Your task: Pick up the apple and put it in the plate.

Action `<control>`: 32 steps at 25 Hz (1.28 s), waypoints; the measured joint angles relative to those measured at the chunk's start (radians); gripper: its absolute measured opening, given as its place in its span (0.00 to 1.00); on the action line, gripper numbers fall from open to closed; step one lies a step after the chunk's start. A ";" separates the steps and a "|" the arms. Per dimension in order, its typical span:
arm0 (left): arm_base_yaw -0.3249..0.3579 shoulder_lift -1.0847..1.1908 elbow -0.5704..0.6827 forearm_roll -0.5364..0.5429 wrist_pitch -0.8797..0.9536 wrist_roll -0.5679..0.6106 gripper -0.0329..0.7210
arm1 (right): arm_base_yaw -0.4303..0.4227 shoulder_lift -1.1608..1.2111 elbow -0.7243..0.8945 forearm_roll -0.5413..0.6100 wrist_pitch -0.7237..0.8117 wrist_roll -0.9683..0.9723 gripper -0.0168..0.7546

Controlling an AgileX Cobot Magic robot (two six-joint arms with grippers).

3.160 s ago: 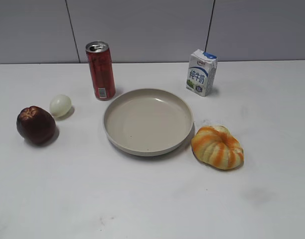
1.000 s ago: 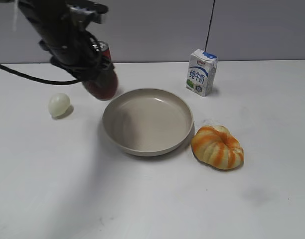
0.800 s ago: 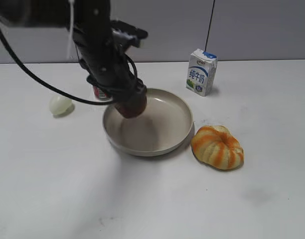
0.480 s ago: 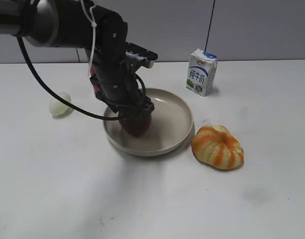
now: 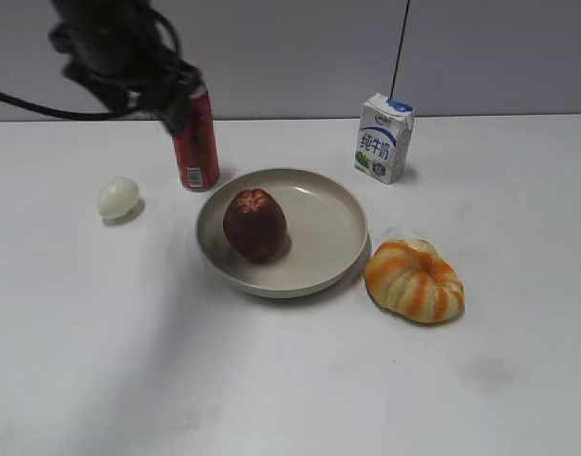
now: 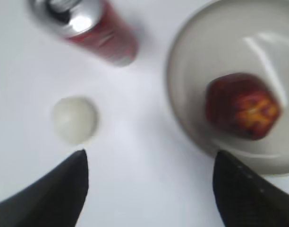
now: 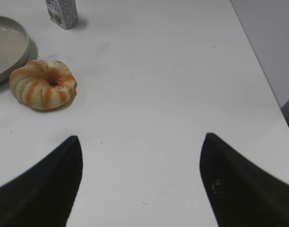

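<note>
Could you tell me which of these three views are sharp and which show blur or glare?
Left wrist view: soft throughout, the dark maroon apple and red drink can smeared, with a bright glare streak on the beige round plate. Exterior view: the table things are crisp, but the left arm at top left looks blurred. Right wrist view: sharp on the orange-and-white striped bread roll.

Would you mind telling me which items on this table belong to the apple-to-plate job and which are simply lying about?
Belong to the job:
apple, resting in the plate
plate

Just lying about:
red can
milk carton
striped bread roll
pale egg-shaped thing
</note>
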 joint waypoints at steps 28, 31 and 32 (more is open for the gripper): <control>0.482 -1.611 1.198 -0.022 -0.132 -0.007 0.81 | -0.001 0.000 0.000 0.000 0.000 0.000 0.78; 0.482 -1.689 1.211 -0.021 -0.103 -0.008 0.81 | -0.001 0.000 0.000 0.000 0.000 0.000 0.78; 0.482 -1.716 1.216 -0.021 -0.093 -0.008 0.81 | -0.001 0.000 0.000 0.000 0.000 0.000 0.78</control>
